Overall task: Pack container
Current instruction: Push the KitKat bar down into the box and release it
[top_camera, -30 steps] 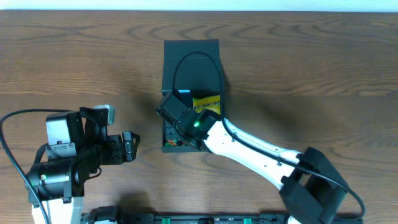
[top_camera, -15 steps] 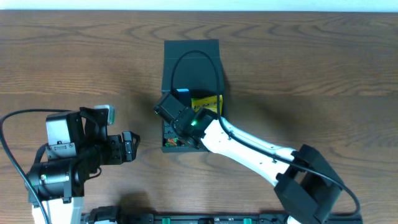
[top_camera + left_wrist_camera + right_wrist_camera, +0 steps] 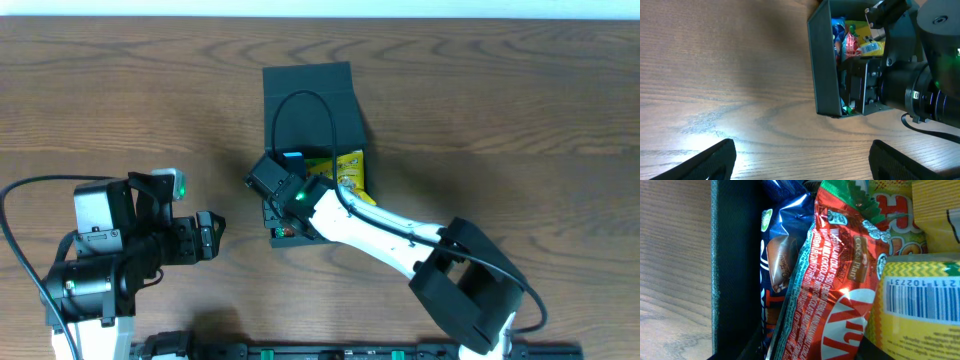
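The dark green-black container (image 3: 310, 95) stands mid-table with its flap lid open toward the far side. It also shows in the left wrist view (image 3: 822, 65) and the right wrist view (image 3: 735, 255). My right gripper (image 3: 815, 347) reaches down into its near end (image 3: 285, 205), its fingers on either side of a red snack packet (image 3: 840, 290). A blue packet (image 3: 777, 255) and a yellow packet (image 3: 920, 310) lie beside the red one. My left gripper (image 3: 212, 238) is open and empty over bare wood, left of the container (image 3: 800, 160).
The right arm (image 3: 400, 235) stretches from the lower right across the table to the container, and its cable loops over the lid. The left arm's base (image 3: 95, 260) fills the lower left. The yellow packet (image 3: 345, 165) shows at the container's right side.
The right arm has swung left and pushed further into the container. The container has shifted and turned a little. The left arm has not moved.
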Robot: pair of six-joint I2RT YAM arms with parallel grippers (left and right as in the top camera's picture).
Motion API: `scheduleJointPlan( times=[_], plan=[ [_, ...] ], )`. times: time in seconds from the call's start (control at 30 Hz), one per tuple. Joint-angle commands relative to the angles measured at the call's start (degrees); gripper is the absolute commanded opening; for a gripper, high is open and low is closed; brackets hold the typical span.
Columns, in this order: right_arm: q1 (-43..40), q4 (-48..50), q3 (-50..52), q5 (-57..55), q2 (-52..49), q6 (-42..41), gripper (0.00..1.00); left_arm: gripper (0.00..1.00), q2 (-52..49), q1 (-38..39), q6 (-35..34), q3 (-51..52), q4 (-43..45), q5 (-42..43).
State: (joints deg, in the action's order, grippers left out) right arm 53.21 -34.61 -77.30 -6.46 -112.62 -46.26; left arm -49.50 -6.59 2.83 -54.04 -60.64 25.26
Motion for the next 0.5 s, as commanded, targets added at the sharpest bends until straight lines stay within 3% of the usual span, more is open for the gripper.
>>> scheduleJointPlan(
  times=[0.0,0.47],
  plan=[
    [-0.7,-1.8,1.9,-2.1,-2.6,-0.1,0.43,0.86,0.0,0.1,-0.2,-0.8,-0.1,-0.2],
    [-0.8,-10.3,-10.3,-2.8,-1.9,7.6,0.51,0.86,0.0,0.1,-0.2,-0.8,0.0,-0.2]
  ],
)
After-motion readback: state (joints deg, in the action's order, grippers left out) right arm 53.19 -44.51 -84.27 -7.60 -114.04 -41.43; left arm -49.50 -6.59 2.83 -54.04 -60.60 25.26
